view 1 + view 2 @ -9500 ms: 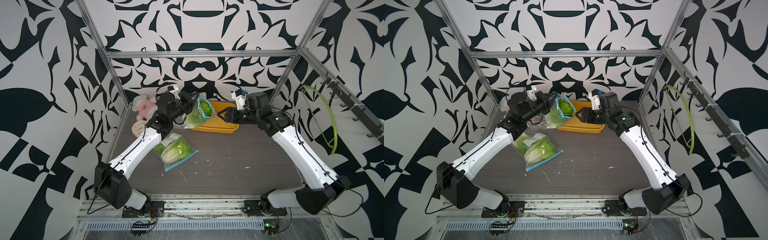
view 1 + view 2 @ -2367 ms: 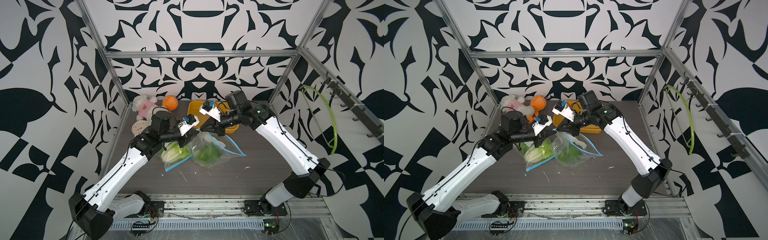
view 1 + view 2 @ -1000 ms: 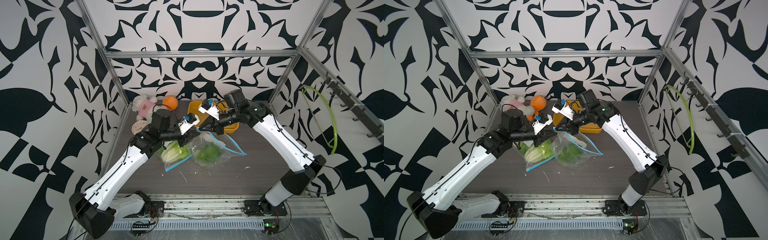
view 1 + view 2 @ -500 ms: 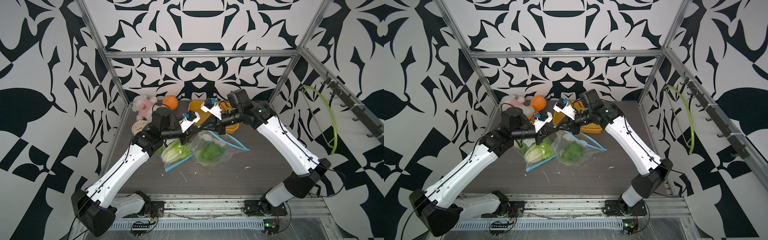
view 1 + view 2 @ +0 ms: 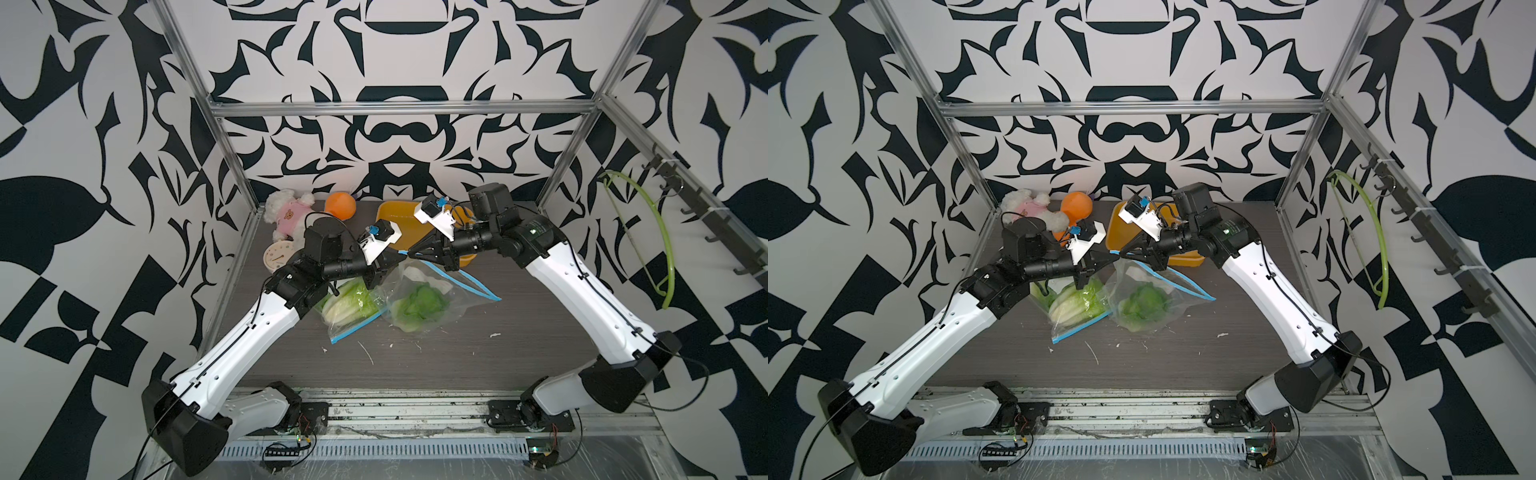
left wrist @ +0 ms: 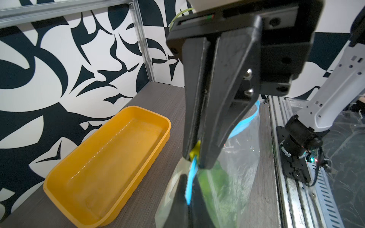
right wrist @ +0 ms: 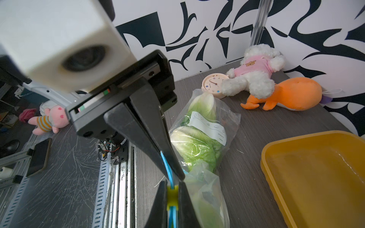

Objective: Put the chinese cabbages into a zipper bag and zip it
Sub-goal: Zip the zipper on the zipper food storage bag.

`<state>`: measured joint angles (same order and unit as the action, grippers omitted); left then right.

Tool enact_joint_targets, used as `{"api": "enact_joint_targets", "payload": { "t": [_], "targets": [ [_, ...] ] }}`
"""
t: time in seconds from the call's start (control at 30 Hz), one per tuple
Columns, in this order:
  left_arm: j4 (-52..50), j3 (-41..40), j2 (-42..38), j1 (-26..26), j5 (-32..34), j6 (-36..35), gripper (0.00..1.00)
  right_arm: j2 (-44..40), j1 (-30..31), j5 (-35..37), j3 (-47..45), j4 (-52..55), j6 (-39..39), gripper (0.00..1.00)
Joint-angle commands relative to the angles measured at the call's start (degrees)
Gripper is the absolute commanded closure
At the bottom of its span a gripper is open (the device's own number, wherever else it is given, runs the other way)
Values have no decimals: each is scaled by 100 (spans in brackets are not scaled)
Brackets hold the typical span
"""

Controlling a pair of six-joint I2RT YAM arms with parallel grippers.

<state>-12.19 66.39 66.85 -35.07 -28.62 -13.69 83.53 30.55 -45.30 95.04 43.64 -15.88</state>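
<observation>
One dark wood-grain tabletop [image 5: 457, 353] carries everything I watch from my station. At its far side stands a yellow tray [image 5: 390, 210]. In front of the tray is the zipper bag [image 5: 440, 316], of clear plastic. Its body rests on the tabletop and its mouth end is held up between my two arms. Just beside it, toward the left arm, a second bag [image 5: 353, 320] lies flat on the tabletop.

The chinese cabbages [image 7: 190, 146] are inside these bags. One green head [image 5: 422, 301] is in the held-up bag. Two heads with pale bases are in the flat one.

Near the far left corner lies a white plush dog [image 5: 286, 210] in a pink shirt with a small bear face printed on it. An orange plush toy [image 5: 340, 205] touches it, and a small round clock [image 5: 275, 258] lies beside them. The tiny writing on its dial I cannot read.

The left claw [image 7: 174, 177] is closed fully on the blue zip strip [image 5: 469, 284] of the held-up bag. The right claw [image 6: 196, 161] meets it tip to tip and is closed on the yellow slider [image 7: 172, 194]. The white label [image 7: 207, 126] on the flat bag has printed lines, too small for me to read.
</observation>
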Motion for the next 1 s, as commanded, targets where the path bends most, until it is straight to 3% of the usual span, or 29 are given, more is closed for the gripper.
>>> {"api": "enact_joint_targets", "payload": {
  "t": [0.0, 0.23, 0.63, 0.97],
  "targets": [
    [226, -65, -250, 70, 503, 256, 100, -272, -273, 396, -108, 13, 223, 97],
    [101, 21, -431, 118, 1553, 434, 100, -314, -501, 893, -151, 266, 455, 97],
    [9, 163, -366, 489, 2504, 919, 100, -493, -1147, 1953, -157, 1021, 964, 98],
    [-3, 340, -112, 647, 2359, 1219, 100, -830, -1848, 2816, -439, 1221, 1592, 100]
  ]
}}
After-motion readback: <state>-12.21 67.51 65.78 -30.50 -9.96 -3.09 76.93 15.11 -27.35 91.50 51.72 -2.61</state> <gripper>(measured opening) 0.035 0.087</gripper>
